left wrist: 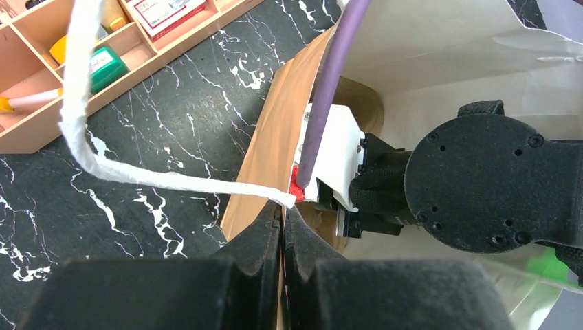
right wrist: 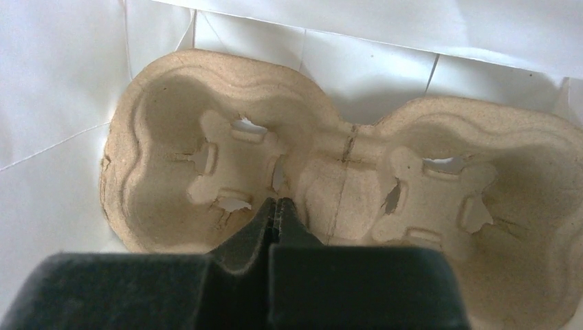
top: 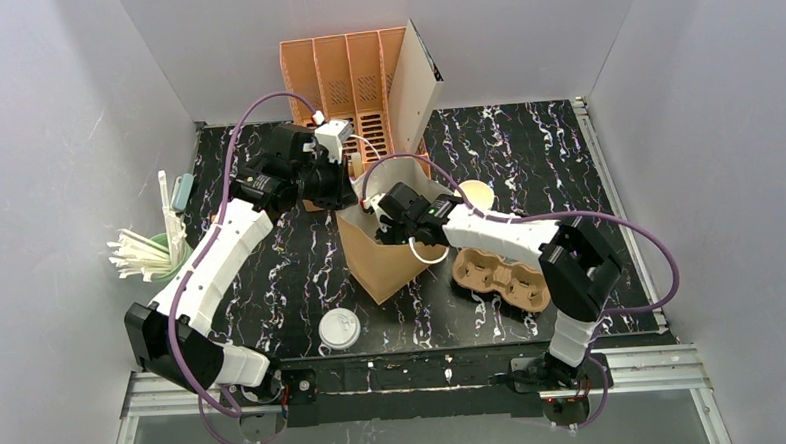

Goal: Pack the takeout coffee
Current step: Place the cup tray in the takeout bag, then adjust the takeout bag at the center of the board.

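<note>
The takeout coffee cup (top: pixel 476 193), white with a pale cream inside, stands right of the bag and is partly hidden by my right arm. A brown paper bag (top: pixel 379 258) stands open mid-table. My left gripper (top: pixel 340 192) (left wrist: pixel 284 210) is shut on the bag's brown rim (left wrist: pixel 275 137), just below its white twisted handle (left wrist: pixel 82 110). My right gripper (top: pixel 386 215) (right wrist: pixel 276 203) reaches down inside the bag, jaws shut. Its tips sit at the middle of a pulp cup carrier (right wrist: pixel 165 103) lying on the bag's white-lined bottom (right wrist: pixel 62 103). I cannot tell whether they pinch it.
A second pulp carrier (top: pixel 502 277) lies on the table right of the bag. A flat white lid (top: pixel 340 328) sits near the front edge. A green cup of straws (top: pixel 155 254) stands at the left wall. An orange organiser (top: pixel 348 79) is at the back.
</note>
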